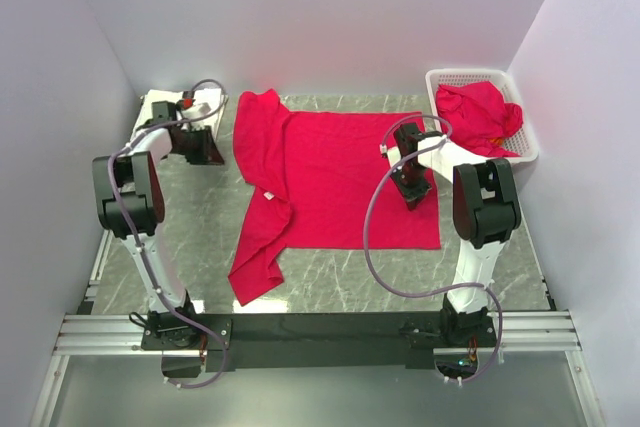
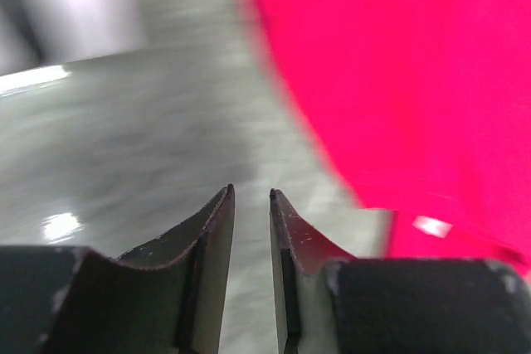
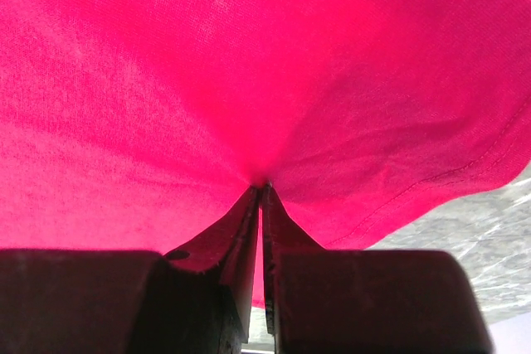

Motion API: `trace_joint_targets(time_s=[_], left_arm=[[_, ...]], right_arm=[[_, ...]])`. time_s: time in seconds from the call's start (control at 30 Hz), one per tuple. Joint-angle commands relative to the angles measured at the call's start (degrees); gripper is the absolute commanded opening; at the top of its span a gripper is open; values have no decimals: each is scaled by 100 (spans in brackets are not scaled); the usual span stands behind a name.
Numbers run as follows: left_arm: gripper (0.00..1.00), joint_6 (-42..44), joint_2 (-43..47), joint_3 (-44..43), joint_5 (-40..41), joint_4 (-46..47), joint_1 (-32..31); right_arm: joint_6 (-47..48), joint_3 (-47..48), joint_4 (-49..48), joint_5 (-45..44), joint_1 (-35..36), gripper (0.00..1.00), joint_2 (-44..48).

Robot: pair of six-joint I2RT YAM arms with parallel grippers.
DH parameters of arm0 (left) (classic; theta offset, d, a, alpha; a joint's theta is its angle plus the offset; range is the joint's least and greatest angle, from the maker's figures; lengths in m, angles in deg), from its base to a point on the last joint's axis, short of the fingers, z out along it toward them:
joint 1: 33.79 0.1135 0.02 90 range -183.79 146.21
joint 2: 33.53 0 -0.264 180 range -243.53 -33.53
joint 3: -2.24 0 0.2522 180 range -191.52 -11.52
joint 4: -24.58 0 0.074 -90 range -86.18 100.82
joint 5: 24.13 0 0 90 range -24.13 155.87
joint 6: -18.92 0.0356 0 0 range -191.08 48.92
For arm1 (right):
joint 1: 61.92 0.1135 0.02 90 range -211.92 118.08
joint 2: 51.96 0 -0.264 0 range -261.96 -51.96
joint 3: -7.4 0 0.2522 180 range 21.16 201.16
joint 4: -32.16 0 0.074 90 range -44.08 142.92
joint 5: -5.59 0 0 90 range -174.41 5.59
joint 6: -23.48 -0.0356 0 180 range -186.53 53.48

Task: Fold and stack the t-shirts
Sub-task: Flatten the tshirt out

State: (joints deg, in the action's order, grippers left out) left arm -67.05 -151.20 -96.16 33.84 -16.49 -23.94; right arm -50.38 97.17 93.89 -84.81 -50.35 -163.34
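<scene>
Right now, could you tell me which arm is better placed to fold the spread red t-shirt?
Right, likely: the right gripper is shut on the red t-shirt, while the left gripper hangs over table beside it, jaws apart, empty.

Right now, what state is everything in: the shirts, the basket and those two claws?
Basket: upright, holding a shirt.
Crumpled red t-shirt: inside it, unfolded.
Spread-out red t-shirt: lying flat, left part rumpled, not yet folded.
Left gripper: slightly open, empty, above bare table.
Right gripper: shut, pinching the laid-out shirt's cloth.
</scene>
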Motion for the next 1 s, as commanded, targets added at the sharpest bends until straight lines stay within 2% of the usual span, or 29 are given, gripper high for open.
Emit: trace_joint_targets(time_s=[0.0, 0.03, 0.23, 0.37, 0.6, 0.8, 0.9, 0.97], left_arm=[[31, -359, 438, 158, -954, 374, -457], [30, -777, 359, 176, -980, 550, -588], [30, -1545, -150, 36, -1139, 912, -861], [28, -1564, -643, -114, -815, 475, -879], [26, -896, -731, -237, 371, -169, -467], [27, -44, -1179, -1307, 1136, -819, -53], [32, 413, -1338, -1764, 1515, -934, -9], [40, 703, -1382, -1985, 1455, -1013, 0]], right_arm=[[56, 186, 108, -21, -41, 11, -60], [64, 178, 99, -30, -41, 11, -60], [56, 204, 64, -100, -50, 11, -95], [91, 187, 29, -232, -50, 10, -130], [170, 186, 46, -355, -147, 10, -122], [196, 186, 64, -355, -155, 9, -122], [196, 248, 99, -268, -155, 9, -104], [196, 344, 195, -32, -155, 9, -60]])
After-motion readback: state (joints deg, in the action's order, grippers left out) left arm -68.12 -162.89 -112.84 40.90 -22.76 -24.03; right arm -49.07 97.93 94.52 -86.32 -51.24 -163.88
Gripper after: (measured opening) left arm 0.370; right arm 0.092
